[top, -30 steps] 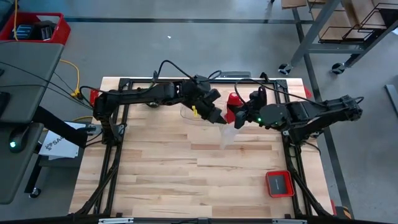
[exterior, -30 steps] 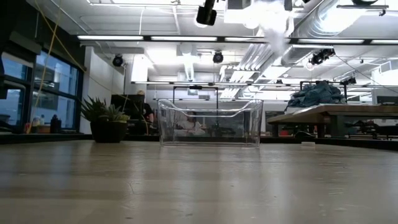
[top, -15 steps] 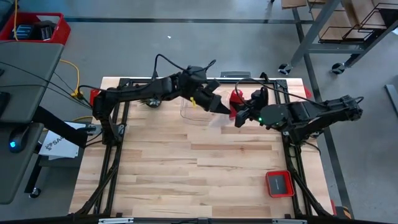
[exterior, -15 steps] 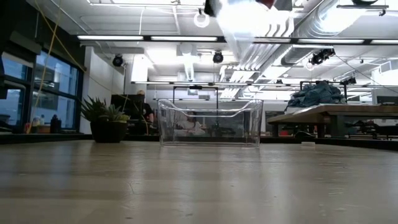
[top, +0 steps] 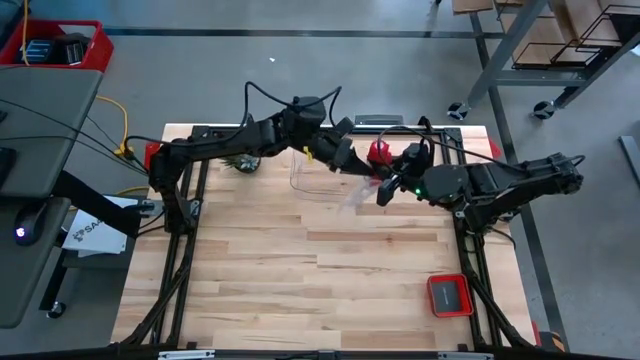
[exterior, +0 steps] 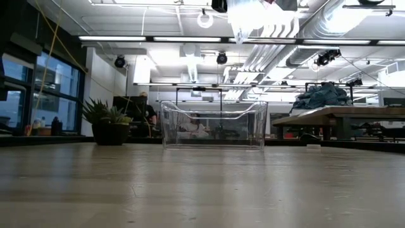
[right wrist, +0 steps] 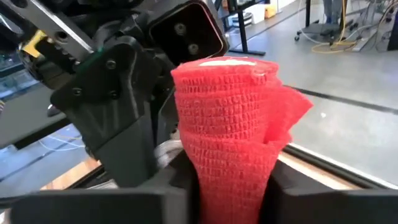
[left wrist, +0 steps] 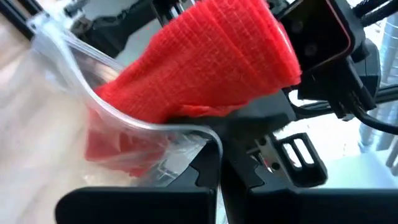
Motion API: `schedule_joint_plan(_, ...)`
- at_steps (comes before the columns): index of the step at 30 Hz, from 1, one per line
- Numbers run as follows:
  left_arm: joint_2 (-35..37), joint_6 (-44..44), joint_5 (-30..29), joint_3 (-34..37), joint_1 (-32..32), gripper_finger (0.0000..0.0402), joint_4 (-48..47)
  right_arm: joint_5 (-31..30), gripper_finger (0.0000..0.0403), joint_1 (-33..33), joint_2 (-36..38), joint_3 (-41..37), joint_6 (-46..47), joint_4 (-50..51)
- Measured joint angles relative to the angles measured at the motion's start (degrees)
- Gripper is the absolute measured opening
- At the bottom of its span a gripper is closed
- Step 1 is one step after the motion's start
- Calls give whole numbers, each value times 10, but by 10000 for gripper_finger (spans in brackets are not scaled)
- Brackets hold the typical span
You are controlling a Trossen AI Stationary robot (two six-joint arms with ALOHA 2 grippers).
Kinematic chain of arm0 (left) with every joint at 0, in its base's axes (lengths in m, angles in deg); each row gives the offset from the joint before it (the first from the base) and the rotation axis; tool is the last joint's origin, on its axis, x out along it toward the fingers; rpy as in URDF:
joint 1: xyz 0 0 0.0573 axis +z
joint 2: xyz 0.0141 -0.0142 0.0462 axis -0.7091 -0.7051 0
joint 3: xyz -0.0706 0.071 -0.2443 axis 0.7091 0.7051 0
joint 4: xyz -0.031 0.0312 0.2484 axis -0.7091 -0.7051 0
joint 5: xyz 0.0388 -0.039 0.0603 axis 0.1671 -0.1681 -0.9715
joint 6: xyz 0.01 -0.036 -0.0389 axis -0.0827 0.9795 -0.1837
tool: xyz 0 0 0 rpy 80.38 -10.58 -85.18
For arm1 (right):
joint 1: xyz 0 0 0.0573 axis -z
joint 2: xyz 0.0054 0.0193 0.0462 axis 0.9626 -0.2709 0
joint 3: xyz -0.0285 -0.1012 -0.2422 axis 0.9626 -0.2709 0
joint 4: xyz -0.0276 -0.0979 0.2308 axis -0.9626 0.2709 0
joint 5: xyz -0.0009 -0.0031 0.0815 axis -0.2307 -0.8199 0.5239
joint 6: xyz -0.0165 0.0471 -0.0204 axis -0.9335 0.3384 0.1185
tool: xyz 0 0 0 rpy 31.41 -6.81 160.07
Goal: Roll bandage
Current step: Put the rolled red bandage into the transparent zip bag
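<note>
Left hand [top: 345,157] lifted back; bandage [top: 379,152] in right hand [top: 384,190].

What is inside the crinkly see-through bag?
The clear bag wraps the bottom of the red bandage, whose top pokes out. The right gripper squeezes the bandage; the left gripper pinches the bag's edge. The bag's deepest part is hidden.

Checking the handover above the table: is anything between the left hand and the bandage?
Yes. The clear plastic bag wraps the lower part of the red bandage, so the left hand grips plastic, while the right hand clamps the roll directly.
</note>
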Motion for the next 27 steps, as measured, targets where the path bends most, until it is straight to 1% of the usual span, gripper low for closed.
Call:
schedule_joint_plan(4,1,-23,-3,0,6,0,0,-5,158,1,0,0,-22,-22)
schedule_joint_plan(7,3,-42,-5,-1,6,0,6,-13,185,0,4,0,-23,-52)
schedule_joint_plan(10,3,-49,-9,-2,6,0,20,-21,192,1,11,0,-24,-74)
schedule_joint_plan(14,1,-50,-15,-1,7,0,81,-15,195,0,23,0,-22,-131)
schedule_joint_plan(19,0,-73,-29,0,7,0,131,3,196,0,24,0,-72,-207)
schedule_joint_plan(21,0,-65,-30,0,7,0,143,2,196,0,24,0,-83,-213)
schedule_joint_plan(23,-1,-52,-30,0,7,0,153,-12,196,0,25,0,-87,-208)
schedule_joint_plan(27,7,-46,-17,0,2,0,148,-16,196,-1,34,0,-78,-197)
